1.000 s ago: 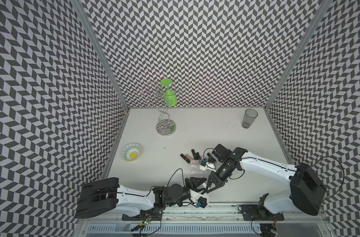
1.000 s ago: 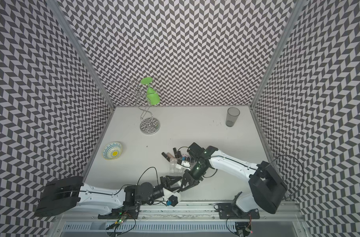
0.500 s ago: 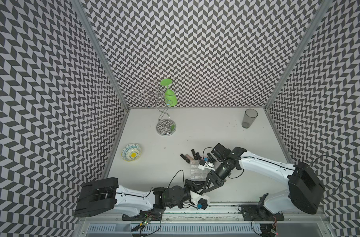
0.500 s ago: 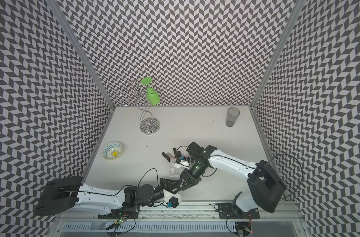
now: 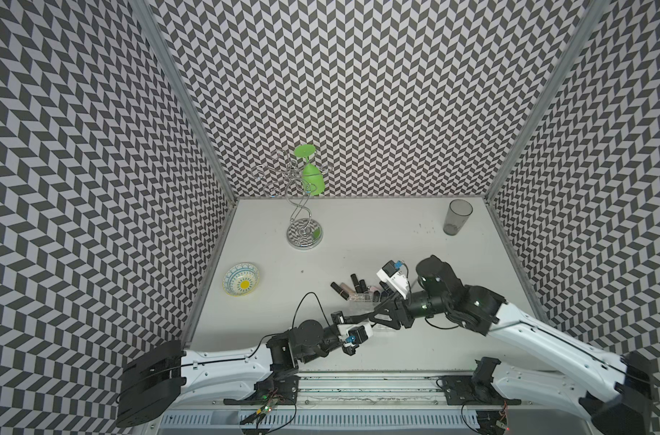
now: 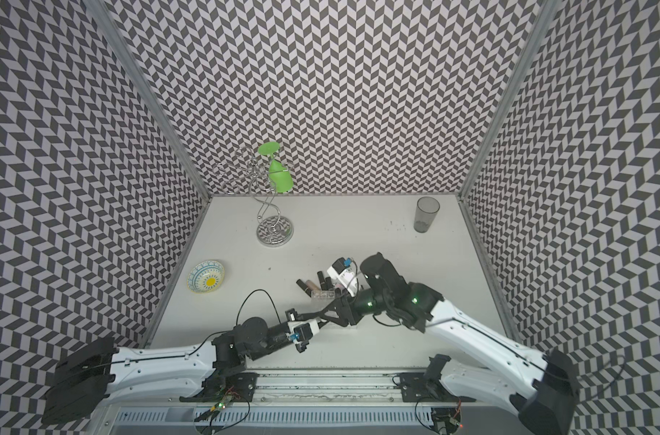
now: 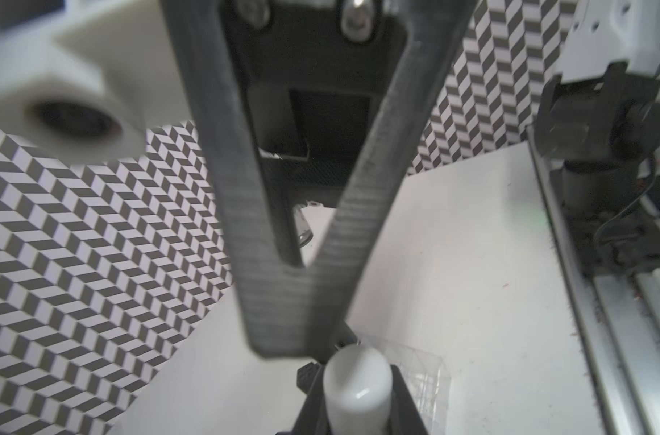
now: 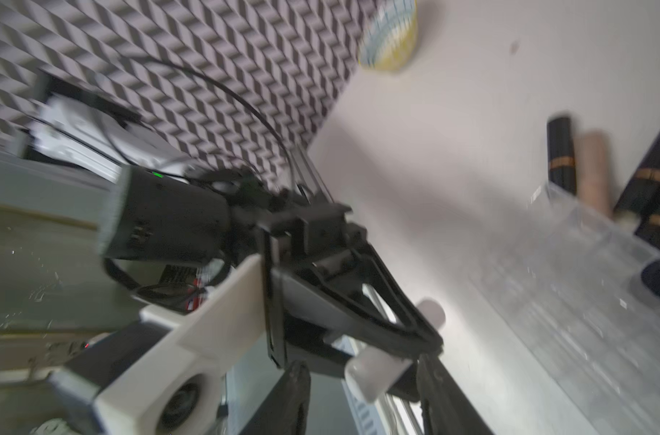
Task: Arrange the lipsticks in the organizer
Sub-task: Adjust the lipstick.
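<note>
Pale lipstick — glossy, round-ended

Left gripper clamping pale lipstick (blurred); organizer, black lipsticks beside

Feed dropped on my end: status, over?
Left gripper shut on white-capped lipstick. Right gripper open, straddling same tube. Organizer close by; only the right gripper crowds the tube.
</note>
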You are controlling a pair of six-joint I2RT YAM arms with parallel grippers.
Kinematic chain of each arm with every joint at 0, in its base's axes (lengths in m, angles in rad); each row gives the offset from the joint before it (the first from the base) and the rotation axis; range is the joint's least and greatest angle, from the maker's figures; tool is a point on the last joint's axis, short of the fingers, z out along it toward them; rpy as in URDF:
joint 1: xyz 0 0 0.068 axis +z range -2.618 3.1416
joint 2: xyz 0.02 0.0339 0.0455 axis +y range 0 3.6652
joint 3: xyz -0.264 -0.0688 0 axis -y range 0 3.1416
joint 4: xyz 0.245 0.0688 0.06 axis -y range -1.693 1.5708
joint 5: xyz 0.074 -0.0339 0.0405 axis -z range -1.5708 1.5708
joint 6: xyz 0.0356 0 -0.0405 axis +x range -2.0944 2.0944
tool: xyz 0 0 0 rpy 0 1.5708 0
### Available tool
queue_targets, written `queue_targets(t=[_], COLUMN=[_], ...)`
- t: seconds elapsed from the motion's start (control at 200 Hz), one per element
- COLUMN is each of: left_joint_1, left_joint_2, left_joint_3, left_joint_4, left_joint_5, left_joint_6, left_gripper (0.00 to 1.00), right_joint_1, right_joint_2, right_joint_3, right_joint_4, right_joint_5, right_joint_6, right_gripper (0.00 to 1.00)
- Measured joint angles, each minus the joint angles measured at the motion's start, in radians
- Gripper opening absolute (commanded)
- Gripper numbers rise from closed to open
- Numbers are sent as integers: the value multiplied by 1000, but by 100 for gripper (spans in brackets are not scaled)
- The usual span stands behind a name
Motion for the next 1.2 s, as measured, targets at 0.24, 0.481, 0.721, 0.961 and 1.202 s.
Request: queue_targets(t=[0.24, 0.481, 0.721, 0.961, 1.202], left_joint_1=[55, 138, 172, 188, 206], left_joint_2=[-15, 76, 79, 48, 13], left_joint_3=[42, 87, 89, 86, 77], left_joint_4=[-134, -175, -165, -173, -170], left_joint_5=[110, 129, 146, 138, 126], left_joint_6=[-201, -338, -431, -474, -491], left_gripper=[2, 1, 0, 0, 0], right_joint_1=[163, 247, 314, 314, 320], right_joint_2=[16, 111, 126, 157, 148], right_joint_3=[-147, -64, -47, -23, -36], right_joint_4=[262, 223, 209, 211, 238], right_joint_5=[297, 553, 734, 789, 800], right_joint_6=[64, 72, 82, 92, 106], right_gripper=[49, 47, 39, 36, 43])
